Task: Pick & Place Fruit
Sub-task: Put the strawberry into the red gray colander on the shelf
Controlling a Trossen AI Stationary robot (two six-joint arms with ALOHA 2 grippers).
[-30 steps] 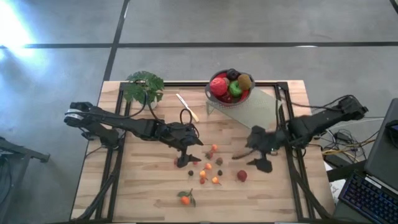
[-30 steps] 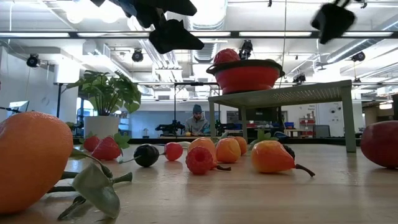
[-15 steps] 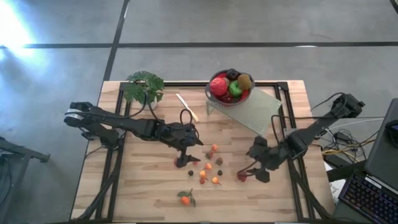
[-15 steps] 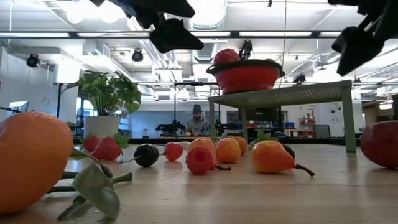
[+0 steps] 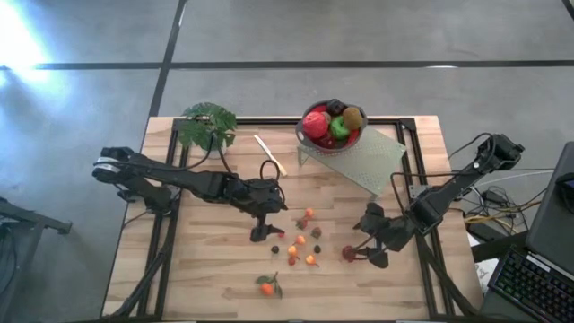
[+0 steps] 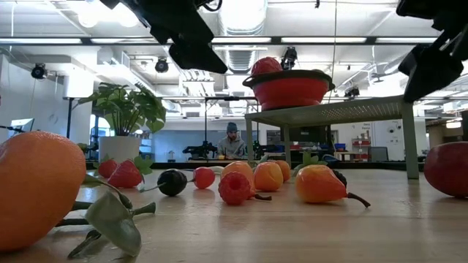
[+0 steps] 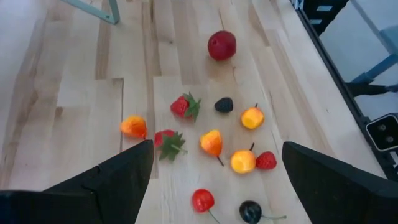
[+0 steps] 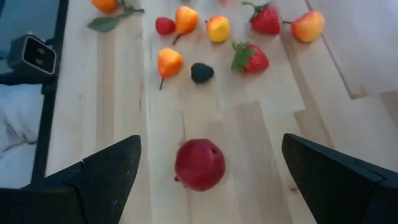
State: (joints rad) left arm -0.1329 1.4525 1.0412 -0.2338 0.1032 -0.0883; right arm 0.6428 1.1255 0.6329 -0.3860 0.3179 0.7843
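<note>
From my remote station, nearest the table's front edge I see the leafy tangerine (image 5: 266,287) lying alone on the wooden table (image 5: 206,278), looming large at the left of the low view. Just beyond it my right gripper (image 5: 363,254) hangs low over a red apple (image 8: 199,164), fingers spread wide above the fruit and clasping nothing; the apple rests on the boards below them, untouched. Beside it, toward the table's middle, lies a loose scatter of small fruit: strawberries (image 7: 184,106), orange berries (image 7: 211,142), a dark berry (image 7: 224,104) and red berries (image 7: 265,160). My left gripper (image 5: 261,218) hovers above the left edge of that scatter, its fingers also parted and empty. Farther back a pale knife (image 5: 270,154) lies on the wood, and at the far edge a red bowl (image 5: 333,137) stands on a mesh stand (image 5: 372,157), filled with fruit, beside a potted plant (image 5: 206,124)
</note>
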